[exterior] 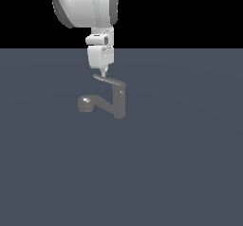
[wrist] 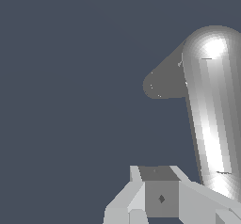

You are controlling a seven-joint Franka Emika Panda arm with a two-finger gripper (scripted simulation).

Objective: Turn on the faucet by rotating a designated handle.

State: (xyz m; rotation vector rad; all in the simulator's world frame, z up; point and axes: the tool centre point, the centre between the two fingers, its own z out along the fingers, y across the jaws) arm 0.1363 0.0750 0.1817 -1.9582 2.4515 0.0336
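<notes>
The faucet (exterior: 119, 101) is a small dull grey tap standing on the flat grey floor, with its angled spout ending in a round head (exterior: 85, 103) toward the exterior view's left. The handle (exterior: 109, 81) is a thin flat blade on top of the upright body, pointing toward the exterior view's left. My gripper (exterior: 103, 73) hangs straight down with its fingers together, just behind the handle's blade. In the wrist view the handle (wrist: 212, 115) is a bright long blade, the spout (wrist: 162, 84) is darker behind it, and my shut fingers (wrist: 160, 197) sit beside the blade. I cannot tell whether they touch it.
The flat dark grey floor (exterior: 180, 173) stretches around the faucet in every direction. The white arm (exterior: 90, 4) comes down from the top of the exterior view.
</notes>
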